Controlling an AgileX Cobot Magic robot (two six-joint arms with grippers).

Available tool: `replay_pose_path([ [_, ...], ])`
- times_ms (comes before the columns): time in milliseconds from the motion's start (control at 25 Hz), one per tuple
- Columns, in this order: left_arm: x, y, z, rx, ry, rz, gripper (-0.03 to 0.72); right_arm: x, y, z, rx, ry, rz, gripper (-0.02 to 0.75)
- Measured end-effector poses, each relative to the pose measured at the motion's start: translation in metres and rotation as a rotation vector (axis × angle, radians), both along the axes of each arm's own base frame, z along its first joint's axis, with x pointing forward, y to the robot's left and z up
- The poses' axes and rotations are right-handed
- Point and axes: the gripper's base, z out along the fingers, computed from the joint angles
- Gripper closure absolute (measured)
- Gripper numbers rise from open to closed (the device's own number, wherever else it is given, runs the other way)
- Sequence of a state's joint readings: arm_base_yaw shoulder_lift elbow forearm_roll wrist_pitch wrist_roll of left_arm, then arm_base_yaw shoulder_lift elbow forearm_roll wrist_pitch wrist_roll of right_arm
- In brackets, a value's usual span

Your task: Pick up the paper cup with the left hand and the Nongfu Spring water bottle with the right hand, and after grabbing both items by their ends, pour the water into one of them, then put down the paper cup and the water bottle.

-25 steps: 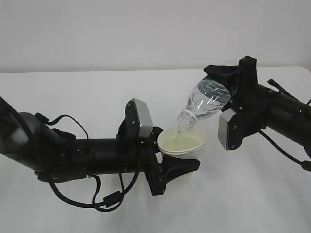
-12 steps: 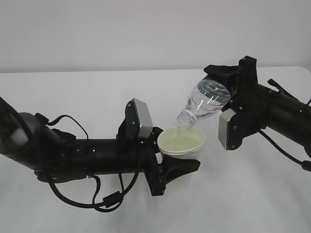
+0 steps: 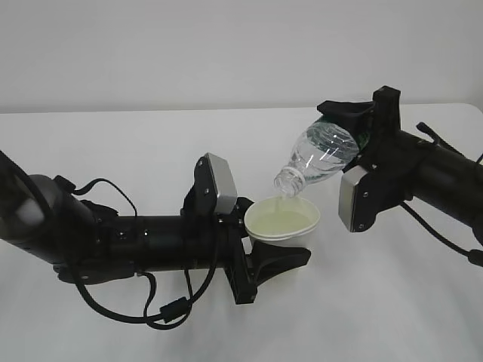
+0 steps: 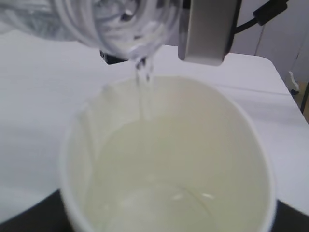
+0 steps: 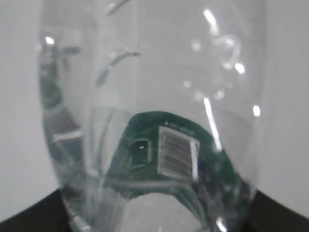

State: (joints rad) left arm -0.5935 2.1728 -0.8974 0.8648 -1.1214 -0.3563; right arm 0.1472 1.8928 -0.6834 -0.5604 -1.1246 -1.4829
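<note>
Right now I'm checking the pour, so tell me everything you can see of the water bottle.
The Nongfu Spring water bottle is small, clear ribbed plastic with a dark green label and barcode near its base. It has no cap. The right hand grips its base end and holds it tilted neck-down above the paper cup. A thin stream of water runs from its mouth into the cup. The bottle does not touch the cup.

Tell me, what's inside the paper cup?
The paper cup holds clear water, and a thin stream falls in from the tilted bottle above. The claw beneath the cup is plainly visible.
</note>
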Motion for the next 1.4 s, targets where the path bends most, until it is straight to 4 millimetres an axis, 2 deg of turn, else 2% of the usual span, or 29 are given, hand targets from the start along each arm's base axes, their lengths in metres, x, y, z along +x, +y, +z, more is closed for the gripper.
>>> replay_pose_path([
  [1400,0.0012,0.0002,0.0004,-0.005,0.003,0.015,0.253,-0.0006,0.0008,-0.0002,0.198,0.155,-0.004,0.328],
])
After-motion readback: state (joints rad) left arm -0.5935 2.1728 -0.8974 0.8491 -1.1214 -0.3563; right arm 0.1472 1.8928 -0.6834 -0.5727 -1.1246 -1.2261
